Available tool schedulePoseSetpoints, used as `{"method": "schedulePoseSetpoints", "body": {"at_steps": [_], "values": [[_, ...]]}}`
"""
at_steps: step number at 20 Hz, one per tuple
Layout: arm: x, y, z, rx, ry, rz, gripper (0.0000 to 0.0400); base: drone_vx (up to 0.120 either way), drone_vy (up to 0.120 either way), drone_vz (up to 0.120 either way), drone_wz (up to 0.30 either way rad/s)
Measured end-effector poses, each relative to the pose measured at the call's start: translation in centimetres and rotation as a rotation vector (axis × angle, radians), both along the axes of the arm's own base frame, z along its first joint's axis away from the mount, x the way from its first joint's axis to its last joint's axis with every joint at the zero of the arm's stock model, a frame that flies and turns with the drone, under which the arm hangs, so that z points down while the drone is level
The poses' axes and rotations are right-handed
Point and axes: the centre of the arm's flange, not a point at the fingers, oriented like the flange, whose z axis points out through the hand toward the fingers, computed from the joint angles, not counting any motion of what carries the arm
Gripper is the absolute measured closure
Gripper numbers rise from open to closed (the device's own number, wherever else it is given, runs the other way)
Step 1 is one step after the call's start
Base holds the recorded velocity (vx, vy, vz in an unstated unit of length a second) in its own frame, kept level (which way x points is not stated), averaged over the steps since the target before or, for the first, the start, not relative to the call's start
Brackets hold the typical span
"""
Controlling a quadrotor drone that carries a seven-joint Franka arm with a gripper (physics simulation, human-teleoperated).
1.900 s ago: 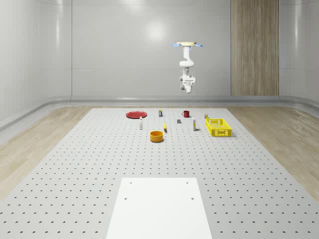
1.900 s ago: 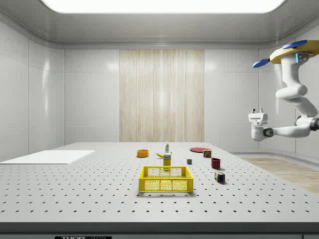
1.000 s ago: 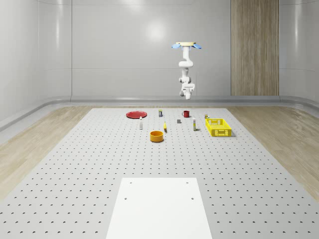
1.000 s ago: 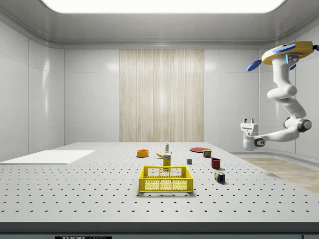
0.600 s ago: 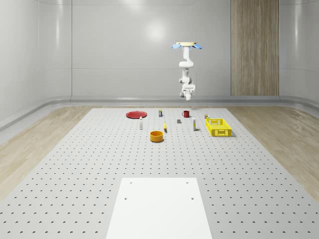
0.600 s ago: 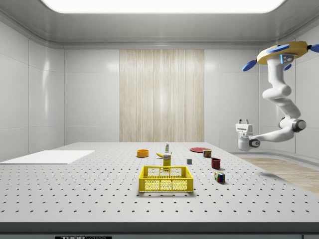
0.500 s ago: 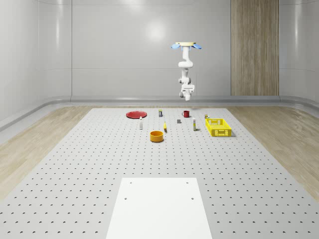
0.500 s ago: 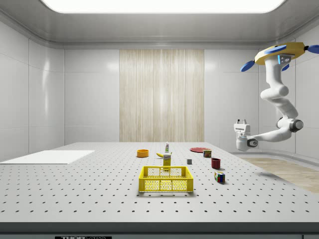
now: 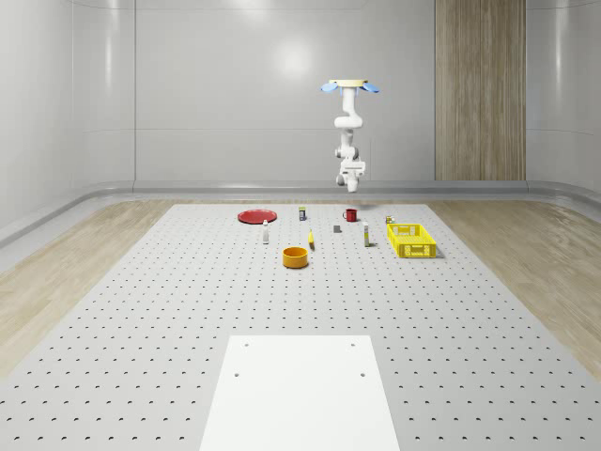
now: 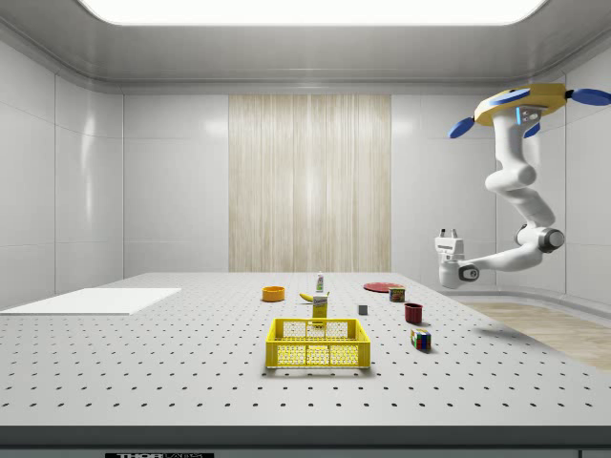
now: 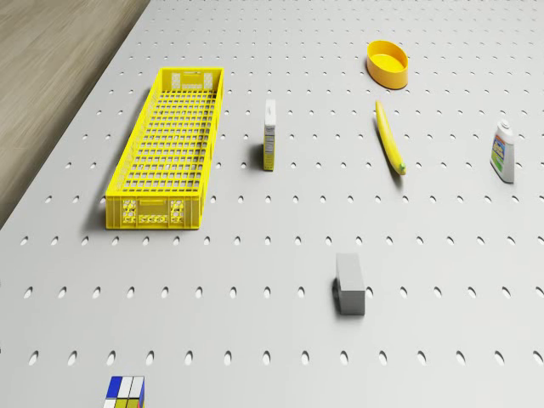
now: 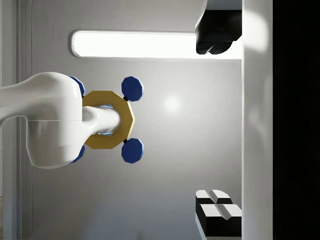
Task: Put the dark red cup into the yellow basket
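Nearest us in the side view sits the yellow basket (image 10: 318, 343) on the pegboard table (image 10: 143, 363), and a little beyond it, toward that view's right, we spot the dark red cup (image 10: 413, 313) standing upright, apart from the basket. Further back and up high, we see the drone (image 10: 520, 103) hovering over the table's far end, its arm bent down and forward, the gripper (image 10: 446, 234) pointing upward with fingers (image 12: 216, 32) spread wide, holding nothing.
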Motion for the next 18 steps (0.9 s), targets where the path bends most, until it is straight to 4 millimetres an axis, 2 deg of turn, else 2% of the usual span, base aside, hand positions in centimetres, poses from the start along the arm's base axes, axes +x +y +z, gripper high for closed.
{"method": "schedulePoseSetpoints", "body": {"at_steps": [18], "values": [[-0.14,0.45,-0.01,-0.045,-0.014,-0.001,0.0,0.12,0.0,0.0,0.0]]}}
